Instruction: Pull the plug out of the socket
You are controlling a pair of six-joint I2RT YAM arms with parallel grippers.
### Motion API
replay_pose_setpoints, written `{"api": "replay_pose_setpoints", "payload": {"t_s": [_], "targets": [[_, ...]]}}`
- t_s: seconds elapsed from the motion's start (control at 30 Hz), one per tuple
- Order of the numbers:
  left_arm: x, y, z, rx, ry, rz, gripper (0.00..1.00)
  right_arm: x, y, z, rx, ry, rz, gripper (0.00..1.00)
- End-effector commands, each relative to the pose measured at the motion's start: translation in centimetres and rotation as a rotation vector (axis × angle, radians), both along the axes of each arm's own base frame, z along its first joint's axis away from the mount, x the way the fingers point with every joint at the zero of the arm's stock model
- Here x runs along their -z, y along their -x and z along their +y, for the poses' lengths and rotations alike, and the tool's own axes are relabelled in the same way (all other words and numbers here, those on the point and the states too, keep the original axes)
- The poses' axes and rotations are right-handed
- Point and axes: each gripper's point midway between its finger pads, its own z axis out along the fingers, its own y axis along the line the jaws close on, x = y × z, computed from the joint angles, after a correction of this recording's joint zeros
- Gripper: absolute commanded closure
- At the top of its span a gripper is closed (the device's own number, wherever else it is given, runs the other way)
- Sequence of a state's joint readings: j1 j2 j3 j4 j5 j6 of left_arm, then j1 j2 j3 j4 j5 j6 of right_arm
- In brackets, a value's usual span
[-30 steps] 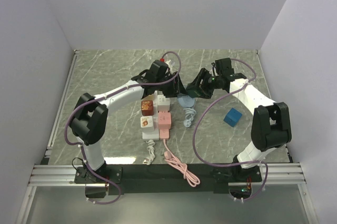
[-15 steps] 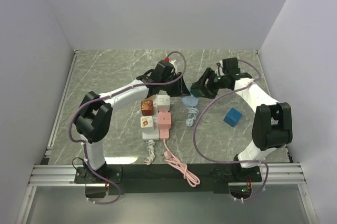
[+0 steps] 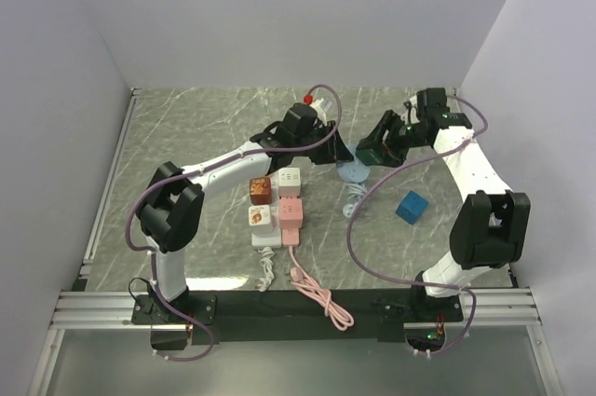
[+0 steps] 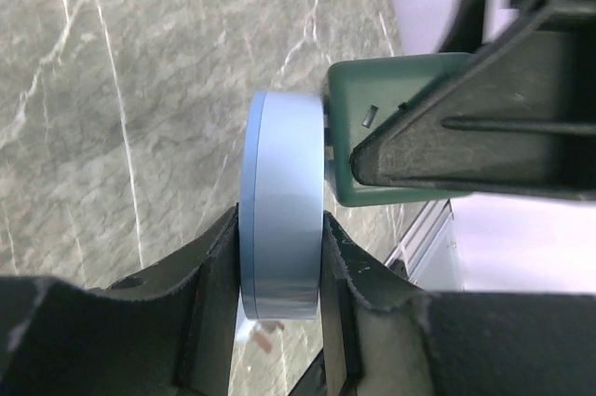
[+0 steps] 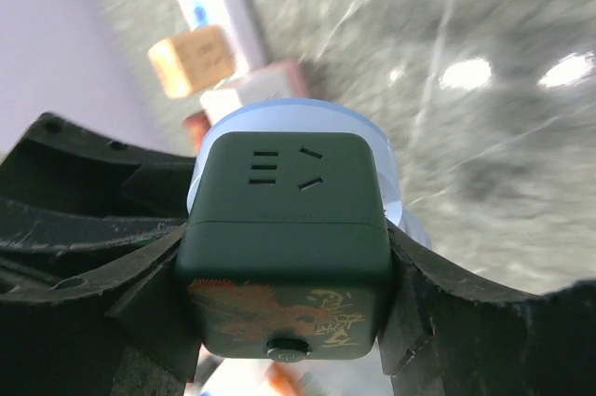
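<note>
The socket (image 5: 284,219) is a dark green cube with a gold and orange print, and my right gripper (image 5: 287,247) is shut on its sides. The plug (image 4: 282,219) is a light blue round disc set against one face of the socket (image 4: 349,163). My left gripper (image 4: 279,221) is shut on the plug's flat faces. In the top view both grippers meet above the table's far right, with the plug (image 3: 352,170) just left of the socket (image 3: 374,150). The plug's pale cord (image 3: 357,197) hangs down to the table in a loose coil.
White and pink power strips (image 3: 290,198) lie in the middle with an orange-brown and a white cube adapter (image 3: 260,190) beside them. A pink cable (image 3: 317,293) and a white one trail to the near edge. A blue cube (image 3: 411,206) sits at the right.
My left gripper has closed onto the plug. Both arms have carried plug and socket to the right and farther back, and the cord has followed.
</note>
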State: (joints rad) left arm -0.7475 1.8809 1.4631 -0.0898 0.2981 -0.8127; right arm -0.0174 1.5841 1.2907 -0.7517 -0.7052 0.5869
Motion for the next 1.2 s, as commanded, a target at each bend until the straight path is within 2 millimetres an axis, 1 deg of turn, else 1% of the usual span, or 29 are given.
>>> {"api": "replay_pose_setpoints", "payload": {"t_s": [0.0,0.03,0.07,0.1,0.17,0.2,0.23,0.27,0.33,0.37,0.4,0.43,0.47,0.5,0.53,0.63,0.67,0.73,0.77,0.83,0.87,0.9,0.93,0.97,1.0,1.03,1.07,1.13,1.17], "targets": [[4.4,-1.6,5.3,-0.117,-0.199,0.117,0.99,-3.4,-3.0,-7.5,0.223,0.432,-0.186,1.0],[4.2,-1.7,5.0,-0.109,-0.191,0.119,0.99,-3.3,-2.9,-8.0,0.259,0.437,-0.18,1.0],[4.1,-1.8,4.9,-0.112,-0.19,0.113,0.99,-4.1,-2.9,-8.4,0.3,0.43,-0.21,1.0],[3.8,-1.9,4.8,-0.11,-0.19,0.113,0.99,-4.2,-2.9,-9.2,0.334,0.41,-0.216,1.0],[3.6,-2.1,4.8,-0.108,-0.193,0.105,1.0,-4.2,-2.4,-9.7,0.366,0.408,-0.214,1.0],[3.6,-2.2,4.8,-0.112,-0.196,0.102,0.99,-4.4,-2.5,-9.5,0.357,0.393,-0.219,1.0],[3.7,-2.2,4.9,-0.113,-0.2,0.105,0.99,-4.8,-2.6,-8.8,0.326,0.357,-0.235,1.0],[3.7,-2.2,4.9,-0.112,-0.198,0.109,0.99,-4.2,-2.5,-8.8,0.319,0.36,-0.205,1.0],[3.3,-2.3,4.6,-0.105,-0.177,0.102,0.99,-3.6,-2.6,-9.8,0.361,0.42,-0.171,1.0],[2.9,-2.3,4.4,-0.107,-0.161,0.099,0.99,-2.7,-2.7,-10.4,0.382,0.446,-0.144,1.0],[2.3,-2.2,4.3,-0.1,-0.143,0.091,0.99,-1.9,-2.8,-12.0,0.44,0.514,-0.115,1.0],[2.0,-2.2,4.1,-0.097,-0.129,0.086,0.99,-1.1,-2.8,-12.7,0.46,0.547,-0.087,1.0],[1.4,-2.4,3.9,-0.096,-0.113,0.072,0.99,0.5,-2.9,-13.4,0.468,0.583,-0.036,1.0],[0.8,-2.3,3.7,-0.088,-0.099,0.066,0.99,1.4,-2.9,-14.5,0.51,0.637,-0.002,1.0],[0.5,-2.4,3.7,-0.086,-0.091,0.063,0.99,3.0,-3.1,-14.9,0.51,0.66,0.042,1.0],[-1.1,-2.5,3.2,-0.075,-0.051,0.05,0.99,5.1,-3.5,-15.7,0.541,0.697,0.09,1.0],[-1.5,-2.6,3.4,-0.081,-0.035,0.052,1.0,6.3,-3.8,-15.8,0.54,0.703,0.111,1.0],[-3.1,-3.0,3.8,-0.09,0.007,0.035,0.99,7.4,-3.9,-15.9,0.54,0.71,0.147,1.0],[-4.2,-3.4,4.8,-0.117,0.036,0.031,0.99,8.3,-3.9,-16.0,0.535,0.716,0.167,1.0],[-6.4,-4.4,5.9,-0.145,0.098,-0.008,0.99,9.3,-3.8,-16.1,0.538,0.724,0.19,1.0],[-7.1,-5.5,7.6,-0.185,0.118,-0.015,0.99,9.9,-3.7,-16.1,0.536,0.727,0.203,0.99],[-9.0,-6.0,8.6,-0.207,0.144,-0.049,0.99,10.3,-3.6,-16.0,0.533,0.728,0.212,0.96],[-9.8,-6.4,9.7,-0.23,0.15,-0.061,0.99,10.8,-3.3,-16.1,0.531,0.734,0.229,0.91],[-11.3,-7.6,12.0,-0.284,0.157,-0.096,0.99,11.3,-3.2,-16.2,0.53,0.742,0.242,0.83],[-12.0,-8.2,13.3,-0.314,0.155,-0.106,0.99,11.8,-2.9,-16.1,0.524,0.74,0.254,0.77],[-11.9,-8.5,14.9,-0.351,0.136,-0.092,0.99,12.0,-2.8,-16.1,0.524,0.742,0.263,0.7],[-12.6,-9.6,18.0,-0.429,0.131,-0.109,0.99,12.2,-2.7,-15.9,0.522,0.733,0.269,0.56],[-12.3,-10.4,21.6,-0.513,0.115,-0.104,0.99,12.3,-2.7,-15.8,0.52,0.725,0.268,0.5],[-11.9,-11.1,25.4,-0.601,0.109,-0.099,0.99,12.4,-2.7,-15.8,0.518,0.723,0.271,0.47]]}}
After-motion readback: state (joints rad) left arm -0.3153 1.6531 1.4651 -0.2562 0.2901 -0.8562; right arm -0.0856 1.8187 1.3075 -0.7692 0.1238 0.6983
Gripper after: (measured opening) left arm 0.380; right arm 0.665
